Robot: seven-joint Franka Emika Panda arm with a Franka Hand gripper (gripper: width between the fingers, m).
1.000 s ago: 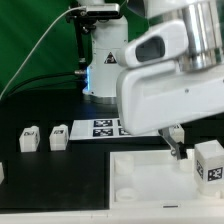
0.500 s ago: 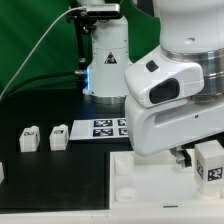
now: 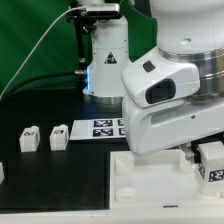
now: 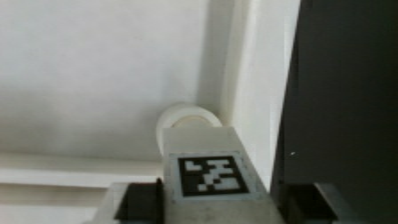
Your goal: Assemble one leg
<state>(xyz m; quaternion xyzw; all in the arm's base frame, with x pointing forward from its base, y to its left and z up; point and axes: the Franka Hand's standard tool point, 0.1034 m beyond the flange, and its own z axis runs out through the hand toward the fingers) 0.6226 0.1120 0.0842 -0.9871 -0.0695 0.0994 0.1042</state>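
We see the jaws set narrow, one of the fingers [image 4: 135,203] on each side of the leg [image 4: 206,160], which fills most of the gap between them. On one side the finger seems to meet the leg; on the other a thin pale strip shows. We cannot tell whether the jaws truly clamp the leg or only stand around it. The leg's black-and-white tag faces the wrist camera, and its rounded end points away from it.

Under the leg lies the white square top [image 4: 89,80], with a raised ridge running across it near the jaws. Beside the top's edge a strip of the black tabletop [image 4: 347,100] shows.

In the exterior view the arm [image 3: 170,100] hangs low over the white square top [image 3: 150,185] and hides nearly all of the jaws. A tagged leg [image 3: 212,162] stands at the exterior view's right edge, just beside the arm's underside; it is the one seen from the wrist. Well apart, toward the exterior view's left, two other legs [image 3: 30,138] [image 3: 58,135] stand upright on the tabletop [image 3: 40,195], near each other. The marker board [image 3: 105,127] lies flat just beside them, in front of the robot's base [image 3: 105,60].
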